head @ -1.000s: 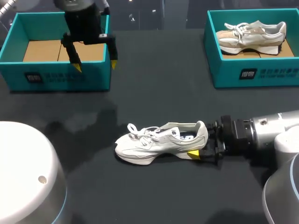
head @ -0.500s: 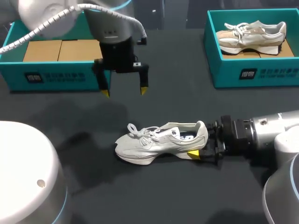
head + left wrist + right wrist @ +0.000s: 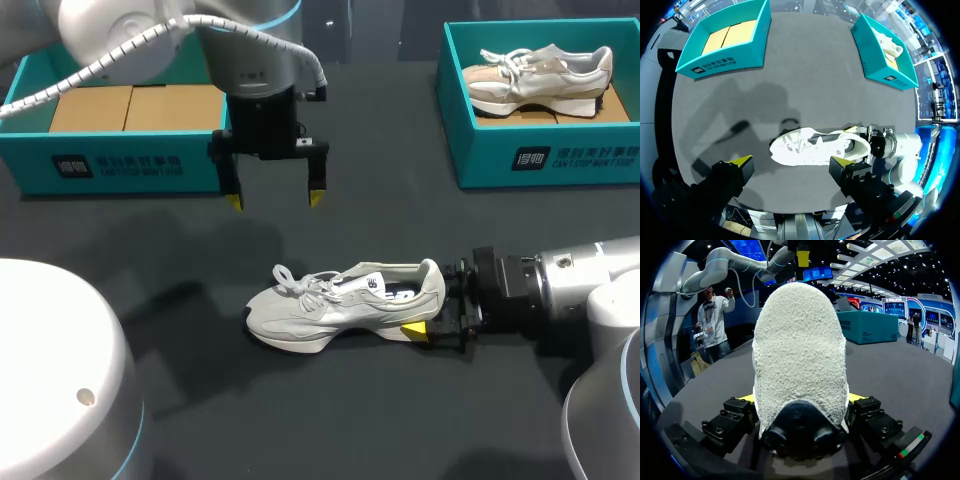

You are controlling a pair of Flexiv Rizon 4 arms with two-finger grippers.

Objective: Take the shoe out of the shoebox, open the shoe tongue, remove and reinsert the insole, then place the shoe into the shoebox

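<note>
Right jaws clamp the shoe (image 3: pixel 340 305); left jaws hover apart beyond it. Snagged laces (image 3: pixel 300 284) could wrench it loose.

The left shoebox (image 3: pixel 120 165) at ten o'clock and the right shoebox (image 3: pixel 560 160) at two o'clock each carry white lettering on the front wall, too small to read. A dark mark on the shoe (image 3: pixel 335 308) is illegible too.

Bright overhead light, soft shadows
</note>
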